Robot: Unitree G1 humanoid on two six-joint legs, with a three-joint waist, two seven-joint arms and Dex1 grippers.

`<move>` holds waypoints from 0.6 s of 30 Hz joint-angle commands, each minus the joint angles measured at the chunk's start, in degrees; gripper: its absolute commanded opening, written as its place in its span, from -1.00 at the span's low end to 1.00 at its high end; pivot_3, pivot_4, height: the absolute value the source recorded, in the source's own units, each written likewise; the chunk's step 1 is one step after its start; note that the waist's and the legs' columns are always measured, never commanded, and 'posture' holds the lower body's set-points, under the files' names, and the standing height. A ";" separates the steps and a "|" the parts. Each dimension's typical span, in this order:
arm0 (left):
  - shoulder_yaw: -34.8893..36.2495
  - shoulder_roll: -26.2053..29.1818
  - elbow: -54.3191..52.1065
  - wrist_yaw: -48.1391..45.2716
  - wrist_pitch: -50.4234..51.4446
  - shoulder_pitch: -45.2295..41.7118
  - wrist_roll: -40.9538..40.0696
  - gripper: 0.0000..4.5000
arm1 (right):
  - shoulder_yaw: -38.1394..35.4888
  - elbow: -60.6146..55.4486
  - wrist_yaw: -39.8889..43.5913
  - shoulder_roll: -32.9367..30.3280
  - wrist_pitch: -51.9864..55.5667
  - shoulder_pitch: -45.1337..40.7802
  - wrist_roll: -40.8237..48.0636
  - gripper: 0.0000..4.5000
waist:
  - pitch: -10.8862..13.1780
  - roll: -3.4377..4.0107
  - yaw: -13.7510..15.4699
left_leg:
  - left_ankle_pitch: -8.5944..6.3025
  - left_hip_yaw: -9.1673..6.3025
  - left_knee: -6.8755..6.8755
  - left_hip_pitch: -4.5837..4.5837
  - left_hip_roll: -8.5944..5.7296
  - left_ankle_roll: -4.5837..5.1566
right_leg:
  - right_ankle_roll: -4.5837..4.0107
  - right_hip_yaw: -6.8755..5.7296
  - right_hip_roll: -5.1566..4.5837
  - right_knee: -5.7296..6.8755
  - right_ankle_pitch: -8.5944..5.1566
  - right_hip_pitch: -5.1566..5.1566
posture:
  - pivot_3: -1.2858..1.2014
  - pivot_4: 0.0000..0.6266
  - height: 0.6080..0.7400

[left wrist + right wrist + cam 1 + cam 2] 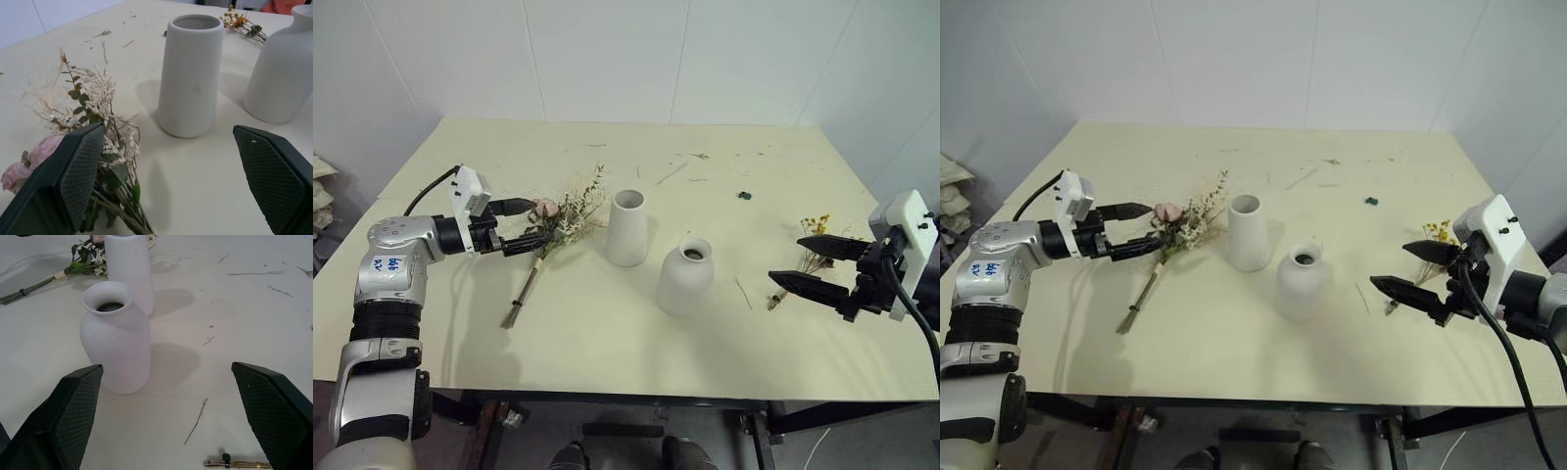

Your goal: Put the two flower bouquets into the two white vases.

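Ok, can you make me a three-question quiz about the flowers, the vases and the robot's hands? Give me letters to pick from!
1. Where is the big pink rose bouquet lying?
A. inside the tall vase
B. on the table, at the left end effector
C. on the floor

2. How many white vases stand on the table?
A. one
B. two
C. four

3. How is the right end effector right now?
A. open and holding nothing
C. shut on a vase
B. shut on the yellow flowers

Answers:
1 B: the bouquet lies flat beside the tall vase, with the left end effector open above its flowers.
2 B: the tall vase and the round vase, both empty.
3 A: its fingers stand wide apart above the small yellow sprig, which lies on the table.
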 commanded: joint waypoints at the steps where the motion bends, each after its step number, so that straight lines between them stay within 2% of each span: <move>1: 0.17 -0.36 1.32 0.27 -1.82 -2.74 -0.39 1.00 | -3.34 -2.37 -1.53 0.50 0.01 0.08 1.57 0.98 | 0.00 0.00 0.02 | 0.00 0.00 0.00 0.00 0.00 0.00 | 0.00 0.00 0.00 0.00 0.00 0.00 | 0.03 -0.52 1.00; 5: 0.41 -1.38 3.59 1.78 -4.37 -3.75 0.08 1.00 | -3.94 -3.08 -3.54 1.67 0.07 1.08 2.06 0.98 | 0.00 0.00 -0.07 | 0.00 0.00 0.00 0.00 0.00 0.00 | 0.00 0.00 0.00 0.00 0.00 0.00 | 0.03 -0.52 1.00; 10: -0.47 -2.40 2.75 4.75 -1.33 -4.57 0.25 1.00 | -2.72 -2.67 -3.72 0.57 -0.06 0.54 2.06 0.98 | 0.00 0.00 0.01 | 0.00 0.00 0.00 0.00 0.00 0.00 | 0.01 0.00 0.00 0.03 0.01 -0.01 | 0.03 -0.52 1.00; 18: 0.11 0.53 -10.71 13.95 15.63 0.56 0.36 1.00 | 4.01 -1.82 1.58 3.60 -9.58 -2.87 -1.60 0.98 | 0.00 0.00 -0.39 | 0.00 0.00 0.05 0.02 0.01 0.00 | 0.05 0.01 0.02 0.09 0.03 0.00 | 0.03 -0.52 1.00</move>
